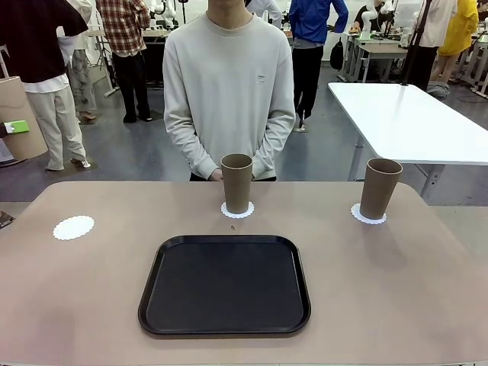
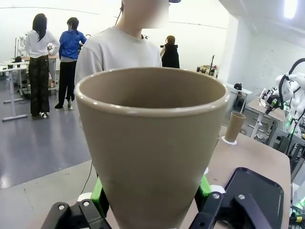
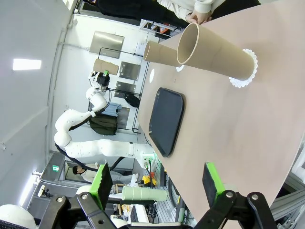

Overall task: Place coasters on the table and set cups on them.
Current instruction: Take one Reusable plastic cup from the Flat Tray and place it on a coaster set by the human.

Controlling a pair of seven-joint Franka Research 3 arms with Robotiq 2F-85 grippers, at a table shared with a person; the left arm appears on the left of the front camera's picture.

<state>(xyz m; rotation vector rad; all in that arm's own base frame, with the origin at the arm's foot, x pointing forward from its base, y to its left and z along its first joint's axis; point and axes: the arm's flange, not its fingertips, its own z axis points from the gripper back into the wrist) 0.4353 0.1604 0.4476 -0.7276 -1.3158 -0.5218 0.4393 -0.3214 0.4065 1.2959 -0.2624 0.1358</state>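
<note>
2 cups on doilies at bench's far side, 3rd cup in the left pincer, 1 doily bare.

Middle cup (image 1: 237, 183) stands upright on a lacy doily (image 1: 237, 210) just beyond the black tray (image 1: 224, 284), in front of the person (image 1: 229, 84) at the far edge; right cup (image 1: 380, 187) upright on its own doily (image 1: 368, 216), near the bench's (image 1: 396, 290) far right corner. 3rd doily (image 1: 74, 227) lies bare at the left, well apart from the tray. Tray sits centre, nearer the robot. L wrist view: 3rd cup (image 2: 152, 143) upright, left pincer (image 2: 152, 193) clamped on its lower part, green pads (image 2: 98, 196) against both sides. R wrist view: right pincer (image 3: 159, 183) spread wide apart, holds nothing, above the bench off its right side.
</note>
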